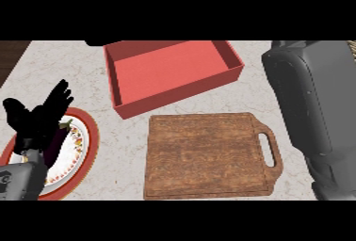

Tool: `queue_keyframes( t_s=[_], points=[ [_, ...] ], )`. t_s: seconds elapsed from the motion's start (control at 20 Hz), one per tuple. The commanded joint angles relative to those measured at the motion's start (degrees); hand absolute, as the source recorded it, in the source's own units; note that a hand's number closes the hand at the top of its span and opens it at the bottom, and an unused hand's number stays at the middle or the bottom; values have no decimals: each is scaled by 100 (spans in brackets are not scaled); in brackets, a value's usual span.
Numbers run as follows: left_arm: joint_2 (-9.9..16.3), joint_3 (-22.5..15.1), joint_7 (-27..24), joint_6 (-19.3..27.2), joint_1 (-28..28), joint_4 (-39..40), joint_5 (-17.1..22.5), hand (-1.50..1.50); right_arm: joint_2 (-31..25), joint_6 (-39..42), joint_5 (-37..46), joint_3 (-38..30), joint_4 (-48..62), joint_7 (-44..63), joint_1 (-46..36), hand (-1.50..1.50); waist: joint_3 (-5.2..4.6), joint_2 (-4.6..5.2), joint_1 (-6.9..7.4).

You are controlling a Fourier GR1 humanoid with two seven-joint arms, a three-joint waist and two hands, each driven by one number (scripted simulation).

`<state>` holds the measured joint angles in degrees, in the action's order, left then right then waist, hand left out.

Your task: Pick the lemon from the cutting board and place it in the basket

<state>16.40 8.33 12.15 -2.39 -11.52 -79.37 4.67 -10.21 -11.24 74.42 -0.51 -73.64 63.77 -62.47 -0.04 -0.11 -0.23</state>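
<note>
Lowering gently over the basket [173, 70] suited best; right hand unseen, grasp unknowable; left hand [38, 117] rested open.

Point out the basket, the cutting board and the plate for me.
basket [230, 75], head view, on its wicker edge in the top right corner of the view.
cutting board [205, 155], head view, on the middle of its wooden top.
plate [89, 136], head view, on its red rim at the right side.

You had one view only — from the head, it looked steeply down, close over the counter [83, 70], cutting board [205, 155] and red box [173, 70].
</note>
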Motion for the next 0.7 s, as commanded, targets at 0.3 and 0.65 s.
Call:
queue_keyframes(
  t_s=[0.3, 0.65],
  points=[
    [-40, 47, -71, -36, 265, -168, -14, 0, -603, 689, -157, -710, -882, 15, 940, 150, 5, -14, -4],
    [-196, -28, 15, 35, -58, 14, -117, 0, -880, 146, -597, -1165, -825, -765, 1709, 150, 4, 11, 28]
  ],
)
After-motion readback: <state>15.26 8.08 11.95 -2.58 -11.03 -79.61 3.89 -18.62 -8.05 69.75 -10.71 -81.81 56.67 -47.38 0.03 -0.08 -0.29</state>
